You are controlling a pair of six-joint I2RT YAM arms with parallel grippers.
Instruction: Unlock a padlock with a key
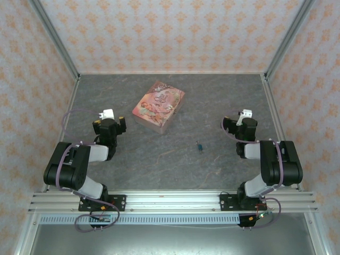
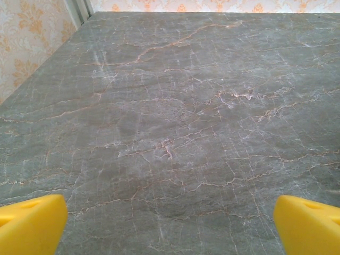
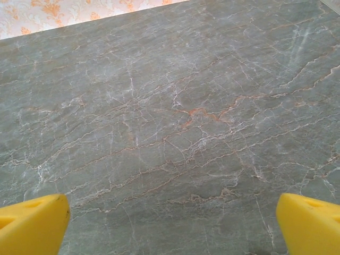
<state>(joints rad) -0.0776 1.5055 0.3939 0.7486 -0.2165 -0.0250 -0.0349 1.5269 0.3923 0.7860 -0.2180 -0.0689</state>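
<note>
Padlock [image 1: 200,146]: flat on tabletop [image 1: 223,101], right of tin [image 1: 159,105] and nearer the arm bases, well apart from it.
Handling (judged): tiny, stiff metal, light, likely slick; may skid or twist under a pinch.
Hold (judged): across the body's flat sides, shackle left free.
Long axis: roughly near-far, slightly slanted; shackle end too small to tell.
Left jaws: spread wide, empty.
Right jaws: spread wide, empty.

No readable text — pink tin [image 1: 159,106] print illegible

padlock [image 1: 200,145] on table [image 1: 159,170], tin [image 1: 159,105] behind
</note>
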